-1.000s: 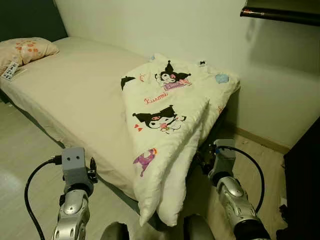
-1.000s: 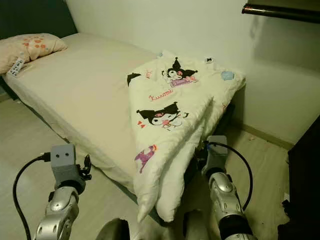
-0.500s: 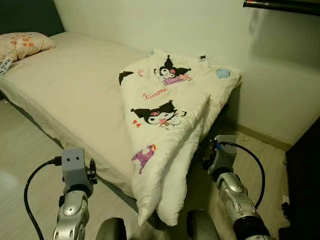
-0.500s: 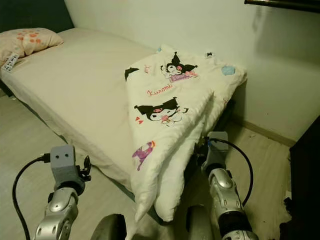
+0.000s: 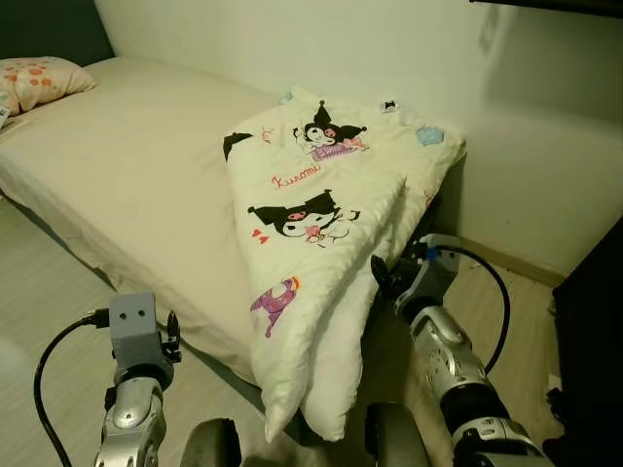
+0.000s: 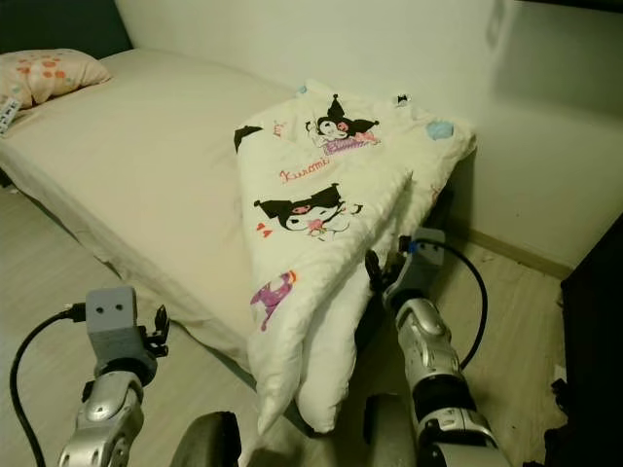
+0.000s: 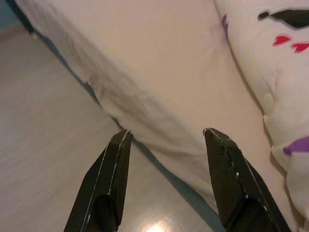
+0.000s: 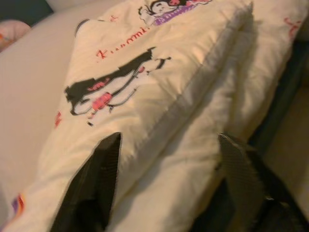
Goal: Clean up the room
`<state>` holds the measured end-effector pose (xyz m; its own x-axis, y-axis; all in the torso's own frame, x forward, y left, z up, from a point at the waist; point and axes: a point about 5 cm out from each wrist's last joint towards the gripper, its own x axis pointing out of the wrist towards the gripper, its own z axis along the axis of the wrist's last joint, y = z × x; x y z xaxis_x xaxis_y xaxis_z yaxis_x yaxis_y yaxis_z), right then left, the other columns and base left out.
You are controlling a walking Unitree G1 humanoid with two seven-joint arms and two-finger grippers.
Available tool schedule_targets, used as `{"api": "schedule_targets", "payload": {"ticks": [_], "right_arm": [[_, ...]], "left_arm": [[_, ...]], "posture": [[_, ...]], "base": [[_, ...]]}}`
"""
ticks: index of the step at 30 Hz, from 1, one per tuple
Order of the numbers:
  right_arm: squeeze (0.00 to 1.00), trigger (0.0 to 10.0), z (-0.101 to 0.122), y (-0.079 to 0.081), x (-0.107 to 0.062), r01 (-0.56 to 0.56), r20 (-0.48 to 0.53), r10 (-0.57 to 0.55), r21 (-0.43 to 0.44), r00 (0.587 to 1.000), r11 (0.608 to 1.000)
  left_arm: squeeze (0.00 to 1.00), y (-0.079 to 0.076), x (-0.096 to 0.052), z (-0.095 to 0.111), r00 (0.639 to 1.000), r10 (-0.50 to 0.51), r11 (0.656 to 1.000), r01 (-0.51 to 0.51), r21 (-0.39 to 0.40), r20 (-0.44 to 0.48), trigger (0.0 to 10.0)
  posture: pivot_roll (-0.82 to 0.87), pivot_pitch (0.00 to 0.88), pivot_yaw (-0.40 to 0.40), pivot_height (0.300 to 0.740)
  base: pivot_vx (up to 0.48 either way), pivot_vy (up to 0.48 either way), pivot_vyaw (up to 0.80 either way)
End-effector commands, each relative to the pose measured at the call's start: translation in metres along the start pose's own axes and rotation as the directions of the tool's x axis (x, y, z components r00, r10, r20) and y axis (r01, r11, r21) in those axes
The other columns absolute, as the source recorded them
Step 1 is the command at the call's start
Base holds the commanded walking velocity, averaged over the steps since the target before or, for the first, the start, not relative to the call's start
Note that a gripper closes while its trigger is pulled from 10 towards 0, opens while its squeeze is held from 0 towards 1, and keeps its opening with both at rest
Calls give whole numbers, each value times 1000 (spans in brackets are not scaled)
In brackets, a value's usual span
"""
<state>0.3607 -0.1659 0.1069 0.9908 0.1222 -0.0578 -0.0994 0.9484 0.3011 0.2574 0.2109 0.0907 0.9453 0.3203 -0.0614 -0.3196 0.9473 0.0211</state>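
Note:
A cream quilt (image 5: pixel 321 195) printed with black cartoon figures lies folded on the foot of the bed (image 5: pixel 127 156), and its lower end hangs over the mattress edge toward the floor. My right gripper (image 5: pixel 380 276) is open close beside the hanging fold, level with the mattress edge. In the right wrist view the right gripper (image 8: pixel 169 137) frames the quilt's stacked layers (image 8: pixel 159 96) without touching them. My left gripper (image 5: pixel 171 329) is open low by the bed's side; in the left wrist view the left gripper (image 7: pixel 166 131) points at the sheet's edge (image 7: pixel 145 111), holding nothing.
A patterned pillow (image 5: pixel 34 76) lies at the head of the bed. A dark cabinet (image 5: pixel 594 341) stands to the right, near the wall. Pale wood floor (image 5: pixel 49 282) runs along the bed's near side.
The camera has shifted a little toward the bed. My right gripper has moved in toward the quilt's hanging fold. The left arm has sunk slightly.

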Motion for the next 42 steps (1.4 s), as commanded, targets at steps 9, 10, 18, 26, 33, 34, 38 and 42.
{"api": "schedule_targets", "payload": {"ticks": [9,10,18,26,33,34,38,42], "right_arm": [[1000,10000,-5,3,11,23,-71,-12,152,997,988],[1000,10000,-5,3,11,23,-71,-12,152,997,988],[1000,10000,-10,9,14,11,-82,16,317,996,948],[941,10000,-19,8,11,44,-125,-6,309,992,950],[0,10000,-19,8,11,27,-130,7,254,991,967],[0,10000,-19,7,11,27,-129,6,257,992,966],[0,10000,-14,13,14,-23,-104,50,241,993,970],[0,10000,-7,23,18,-88,-72,107,223,992,971]], "left_arm": [[0,21,-12,19,998,-4,997,0,74,63,10000],[0,21,-12,19,998,-4,997,0,74,63,10000],[0,28,-21,24,998,-5,995,-2,97,67,10000],[0,30,-26,28,998,-20,994,13,110,62,10000],[0,30,-29,29,998,-26,993,20,117,51,10000],[0,30,-29,29,998,-26,993,20,117,49,10000],[0,31,-29,29,999,-27,992,21,122,44,10000],[0,31,-28,30,999,-26,992,21,125,41,10000]], "posture": [[85,229,29,582],[85,229,29,582],[114,269,35,582],[126,291,38,582],[135,295,39,582],[135,295,39,582],[139,292,41,582],[138,288,41,582]], "base": [[0,0,0],[0,0,0],[0,0,0],[0,0,0],[0,0,0],[0,0,0],[0,0,0],[0,0,0]]}}
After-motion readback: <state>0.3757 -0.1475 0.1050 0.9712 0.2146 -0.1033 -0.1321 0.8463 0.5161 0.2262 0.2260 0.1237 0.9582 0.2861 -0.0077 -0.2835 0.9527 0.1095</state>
